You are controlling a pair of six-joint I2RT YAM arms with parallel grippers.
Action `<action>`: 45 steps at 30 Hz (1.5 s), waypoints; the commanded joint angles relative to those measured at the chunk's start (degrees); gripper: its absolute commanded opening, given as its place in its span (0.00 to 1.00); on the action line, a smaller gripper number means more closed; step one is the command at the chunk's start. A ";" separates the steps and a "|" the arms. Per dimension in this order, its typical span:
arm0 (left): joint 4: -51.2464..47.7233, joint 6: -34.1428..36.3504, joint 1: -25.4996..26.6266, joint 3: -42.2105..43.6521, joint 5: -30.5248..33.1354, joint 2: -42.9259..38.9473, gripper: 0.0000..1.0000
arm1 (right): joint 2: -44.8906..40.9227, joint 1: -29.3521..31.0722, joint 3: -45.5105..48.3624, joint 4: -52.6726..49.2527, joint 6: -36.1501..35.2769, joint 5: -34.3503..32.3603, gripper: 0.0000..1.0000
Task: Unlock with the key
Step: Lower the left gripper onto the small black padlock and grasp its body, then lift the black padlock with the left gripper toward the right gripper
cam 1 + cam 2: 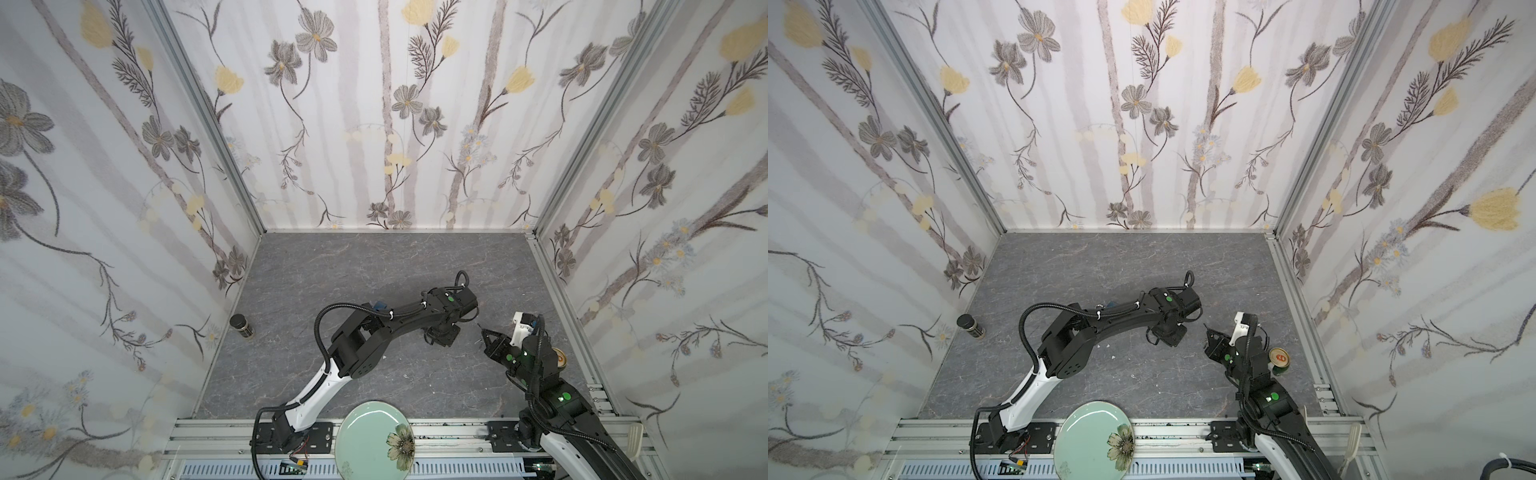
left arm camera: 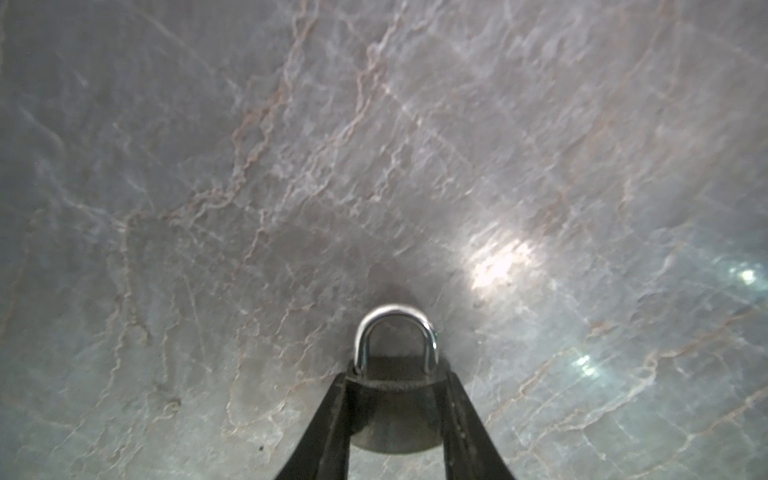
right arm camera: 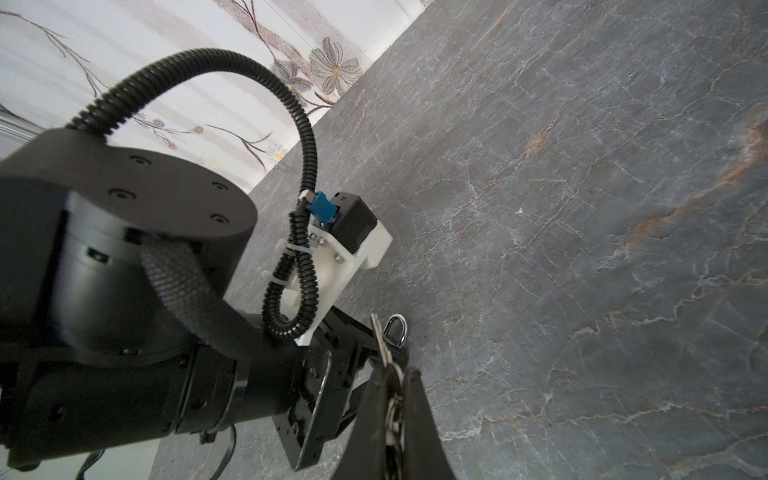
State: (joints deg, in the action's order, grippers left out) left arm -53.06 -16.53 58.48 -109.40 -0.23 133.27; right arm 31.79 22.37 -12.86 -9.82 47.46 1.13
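Note:
A dark padlock (image 2: 395, 415) with a silver shackle (image 2: 395, 312) is held above the grey marble table. My left gripper (image 2: 398, 378) points down over it, and its two black fingers press the sides of the lock body. In both top views the left gripper (image 1: 441, 337) hides the lock. My right gripper (image 3: 398, 372) is shut on a key (image 3: 379, 337) and its ring, with the blade sticking out past the fingertips. In the right wrist view the blade tip is close to the padlock's shackle (image 3: 395, 328). In a top view the right gripper (image 1: 484, 331) is just right of the left one.
A dark jar (image 1: 242, 326) stands by the left wall. A pale green plate (image 1: 374, 436) rests on the front rail. A can (image 1: 1279, 358) sits beside the right arm. A white utensil (image 1: 634, 440) lies at the front right. Flowered walls enclose the table.

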 commanded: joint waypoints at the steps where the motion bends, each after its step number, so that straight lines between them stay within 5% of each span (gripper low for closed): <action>1: -0.07 -1.62 -1.34 3.62 0.93 -3.15 0.27 | 0.89 -0.05 0.46 3.86 0.42 0.52 0.00; 13: 3.83 -4.76 -5.37 15.14 0.89 -9.41 0.27 | 4.07 -0.05 1.74 9.75 1.02 3.00 0.00; 20: 3.60 -6.14 -5.90 15.47 1.43 -9.10 0.40 | 3.73 -0.06 2.03 9.61 1.27 3.05 0.00; 30: 2.26 -6.40 -6.14 13.62 0.60 -7.68 0.43 | 3.54 -0.05 2.53 10.06 1.58 3.09 0.00; 45: 3.04 -9.07 -7.46 16.18 -1.80 -9.29 0.22 | 5.22 0.00 3.70 13.17 2.29 4.70 0.00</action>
State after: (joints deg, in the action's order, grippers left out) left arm -49.50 -23.33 51.77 -94.78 -1.67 124.68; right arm 36.23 22.35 -9.30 -0.97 49.41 4.62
